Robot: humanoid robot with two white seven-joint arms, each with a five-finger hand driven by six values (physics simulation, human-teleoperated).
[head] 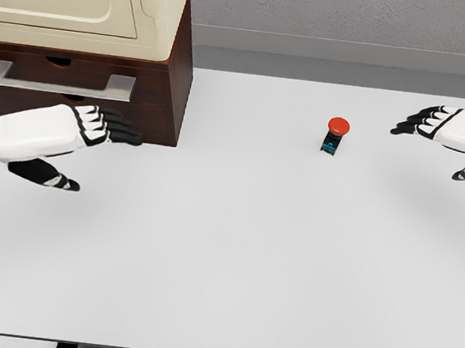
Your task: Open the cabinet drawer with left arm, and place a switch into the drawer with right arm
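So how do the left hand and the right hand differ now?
The left hand is near the cabinet, just below its drawer handle; the right hand is to the right of the switch, apart from it. Both are open and hold nothing.

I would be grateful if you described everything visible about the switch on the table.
The switch is a small push-button unit: a round red cap on top of a dark body with a blue patch on its front. It looks like plastic. It stands roughly upright, leaning slightly, on the bare white table, right of the middle and toward the back. Nothing touches it but the tabletop. The right hand hovers apart to its right, fingers open; the cabinet stands well off to its left.
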